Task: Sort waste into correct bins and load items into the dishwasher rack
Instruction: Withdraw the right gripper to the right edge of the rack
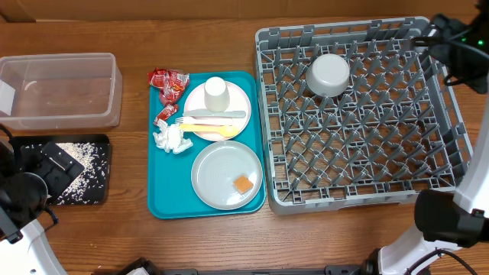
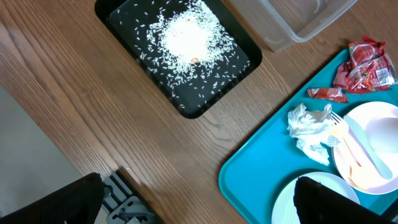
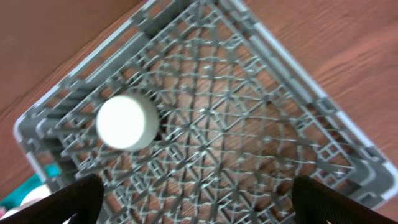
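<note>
The grey dishwasher rack (image 1: 359,183) holds an upturned grey bowl (image 1: 328,74), also in the right wrist view (image 3: 126,122). On the teal tray (image 1: 164,195) lie red wrappers (image 1: 170,82), a white napkin (image 1: 173,139), a pinkish plate (image 1: 238,103) bearing a white cup (image 1: 216,93) and cutlery (image 1: 210,122), and a grey plate (image 1: 218,172) with an orange cube (image 1: 243,184). The black tray (image 1: 99,145) holds rice (image 2: 183,37). The clear tub (image 1: 57,90) looks empty. My left gripper (image 2: 199,211) is open and empty over the table between the black and teal trays. My right gripper (image 3: 205,205) is open and empty above the rack (image 3: 249,112).
The left arm (image 1: 27,191) stands at the front left by the black tray. The right arm (image 1: 458,46) reaches over the rack's far right corner. Bare wood lies between the black tray and the teal tray (image 2: 261,162).
</note>
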